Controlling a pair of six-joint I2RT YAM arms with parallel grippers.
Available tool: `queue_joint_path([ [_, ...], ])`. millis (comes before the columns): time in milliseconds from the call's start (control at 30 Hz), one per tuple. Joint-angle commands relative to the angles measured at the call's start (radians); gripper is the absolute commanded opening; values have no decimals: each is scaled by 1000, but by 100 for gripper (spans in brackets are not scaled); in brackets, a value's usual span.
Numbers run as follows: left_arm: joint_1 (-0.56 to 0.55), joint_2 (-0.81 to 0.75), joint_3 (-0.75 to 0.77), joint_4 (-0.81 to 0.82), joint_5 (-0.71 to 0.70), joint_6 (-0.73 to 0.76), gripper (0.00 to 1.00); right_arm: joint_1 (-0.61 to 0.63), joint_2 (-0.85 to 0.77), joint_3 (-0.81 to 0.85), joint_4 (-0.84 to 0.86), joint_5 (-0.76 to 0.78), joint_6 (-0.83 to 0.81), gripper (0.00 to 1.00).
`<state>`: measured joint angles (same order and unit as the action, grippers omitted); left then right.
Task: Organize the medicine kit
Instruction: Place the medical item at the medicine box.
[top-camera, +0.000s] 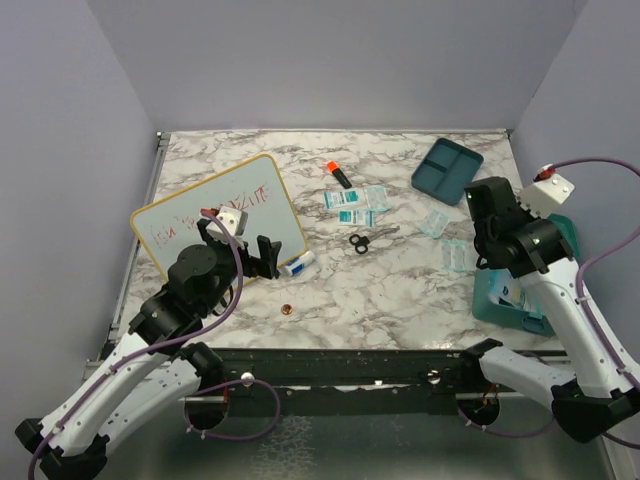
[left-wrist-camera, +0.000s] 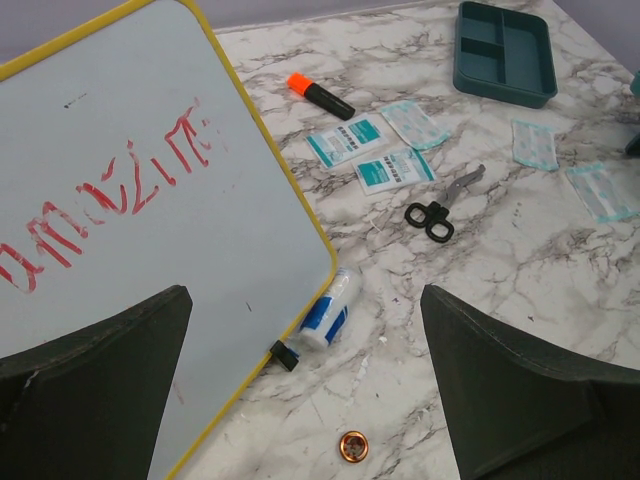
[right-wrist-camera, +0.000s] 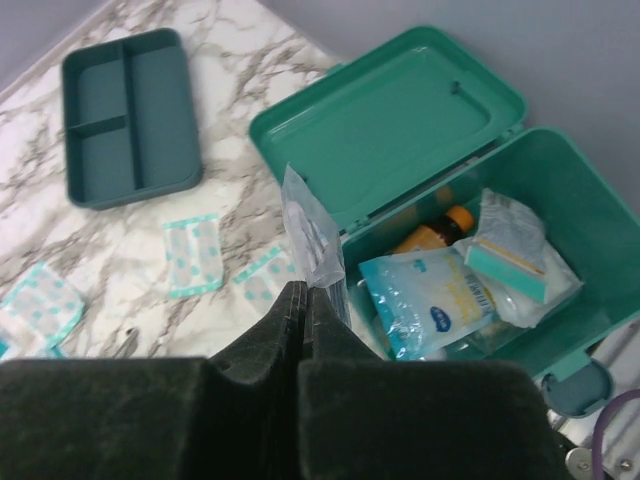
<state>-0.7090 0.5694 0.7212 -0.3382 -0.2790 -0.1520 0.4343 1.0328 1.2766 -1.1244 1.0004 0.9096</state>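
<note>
At far left the left gripper hangs over the lower right edge of the whiteboard, its fingers spread wide and holding nothing. Just beside that edge lie a tube and, nearer the arms, a coin. Further along are a marker, two sachets and scissors, then a few loose plasters. The tray sits apart near the far right corner.

At right the right gripper is pinched fully together on the lower edge of a clear packet, which stands up from its tips. Below it the case lies open at the right edge, lid flat, with a bottle and pouches inside.

The step looks like dropping the packet in. It seems to hang by the box's far left corner, so the arm should go further over the box, not the lid, come low, then let go; the film is light and may cling or flutter.

The table is glossy marble-patterned, flat and slippery-looking. Plain lilac walls close it on three sides.
</note>
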Motion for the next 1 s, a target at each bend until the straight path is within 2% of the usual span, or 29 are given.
queue_joint_path([
  [0,-4,-12,-13,6,15,5,99,-72,-5,-20,11,10,-43,1],
  [267,-4,-36,-13,5,26,-1,99,-147,-41,-48,-43,26,-48,1],
  [600,-6,-48,-13,9,65,-11,99,-216,-50,-99,-169,40,56,0],
  [833,-5,-58,-12,10,69,-12,99,-337,-49,-155,-79,26,-16,1],
  [967,-7,-64,-14,10,67,-14,99,-480,-27,-189,3,-58,-80,1],
])
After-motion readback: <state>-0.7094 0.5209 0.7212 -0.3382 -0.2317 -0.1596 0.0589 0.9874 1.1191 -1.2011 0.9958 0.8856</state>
